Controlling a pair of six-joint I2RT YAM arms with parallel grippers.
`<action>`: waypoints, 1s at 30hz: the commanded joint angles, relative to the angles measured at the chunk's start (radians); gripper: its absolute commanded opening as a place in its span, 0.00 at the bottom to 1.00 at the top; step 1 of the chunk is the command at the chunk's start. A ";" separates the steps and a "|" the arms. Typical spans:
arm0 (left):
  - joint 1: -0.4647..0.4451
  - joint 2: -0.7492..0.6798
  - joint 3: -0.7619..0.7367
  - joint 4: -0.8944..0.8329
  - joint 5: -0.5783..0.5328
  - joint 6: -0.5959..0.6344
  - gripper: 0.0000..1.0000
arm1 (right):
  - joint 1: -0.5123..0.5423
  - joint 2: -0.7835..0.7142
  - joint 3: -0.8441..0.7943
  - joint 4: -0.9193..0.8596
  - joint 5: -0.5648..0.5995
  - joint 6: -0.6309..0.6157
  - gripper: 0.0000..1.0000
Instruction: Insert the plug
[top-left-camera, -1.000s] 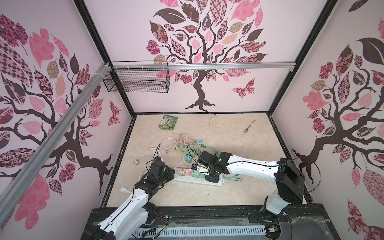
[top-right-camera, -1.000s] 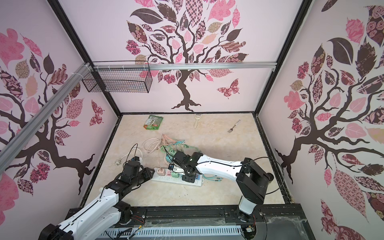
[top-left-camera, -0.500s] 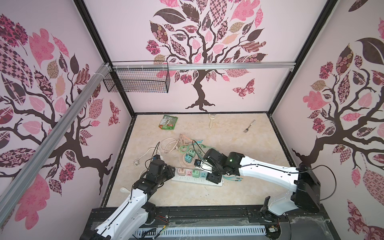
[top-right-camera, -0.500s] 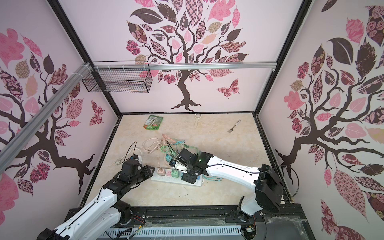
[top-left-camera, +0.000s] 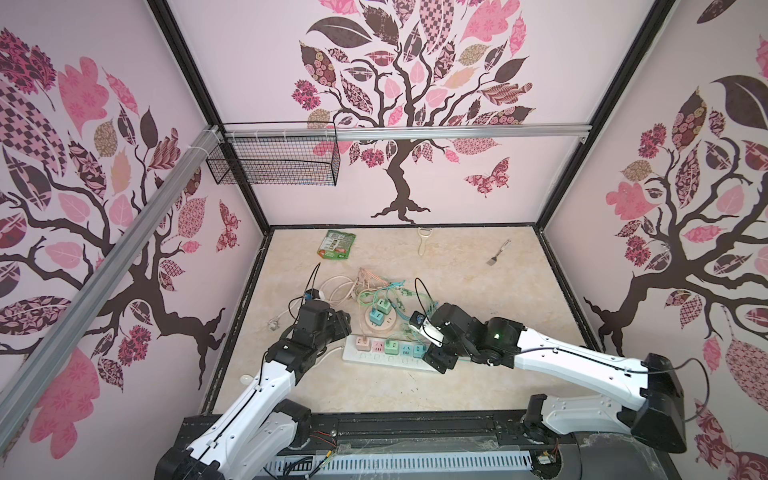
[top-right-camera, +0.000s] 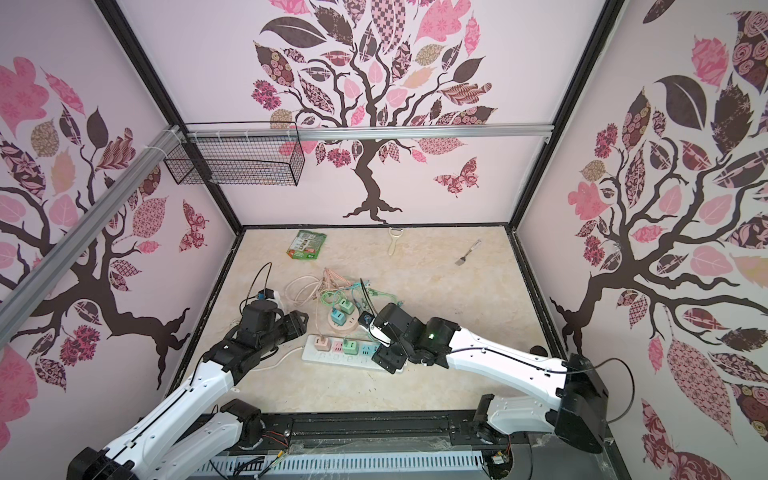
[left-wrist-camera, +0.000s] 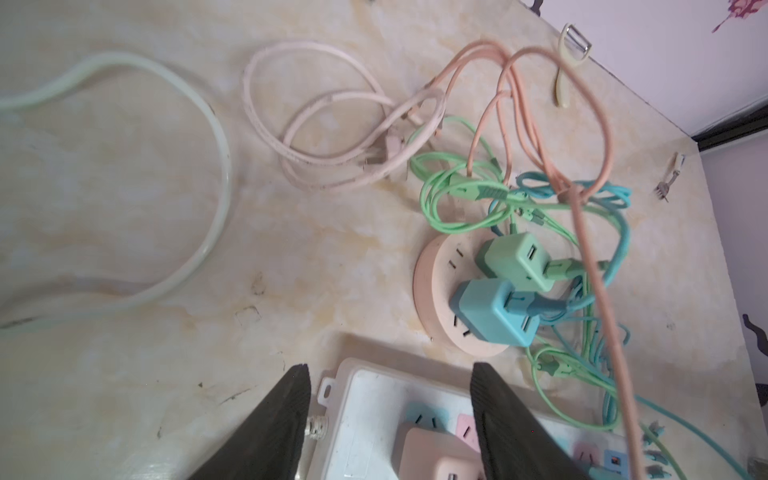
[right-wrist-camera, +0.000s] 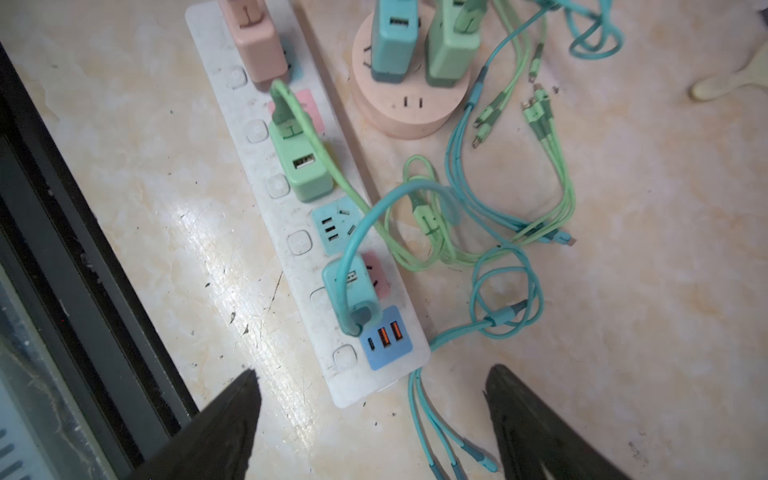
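Observation:
A white power strip (top-left-camera: 386, 360) lies near the front of the floor. Three square plugs stand in its sockets: a pink one (right-wrist-camera: 253, 45), a green one (right-wrist-camera: 303, 166) and a teal plug (right-wrist-camera: 349, 291) with a teal cable looping out of it. My right gripper (right-wrist-camera: 374, 370) is open just beyond the strip's USB end, holding nothing; in a top view this gripper (top-left-camera: 430, 347) sits at the strip's right end. My left gripper (left-wrist-camera: 388, 368) is open, raised in the air just off the strip's other end near the pink plug (left-wrist-camera: 436, 455), without gripping it.
Behind the strip, a round pink socket (top-left-camera: 376, 322) carries a green and a teal adapter. Tangled green, teal and pink cables (top-left-camera: 386, 291) spread behind it. A green packet (top-left-camera: 336, 245), a peeler (top-left-camera: 423, 243) and a small fork (top-left-camera: 498, 251) lie near the back wall.
Both grippers have opened wide over the last second. The right gripper has drawn back slightly toward the strip's right end, off the teal plug.

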 joint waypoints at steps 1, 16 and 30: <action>0.005 -0.006 0.087 -0.029 -0.107 0.111 0.69 | -0.039 -0.101 -0.015 0.100 0.088 0.075 0.92; 0.017 0.014 -0.101 0.497 -0.441 0.471 0.86 | -0.419 -0.389 -0.374 0.646 0.369 0.189 0.99; 0.183 0.244 -0.215 0.888 -0.389 0.535 0.91 | -0.793 -0.275 -0.704 1.117 0.273 0.238 0.99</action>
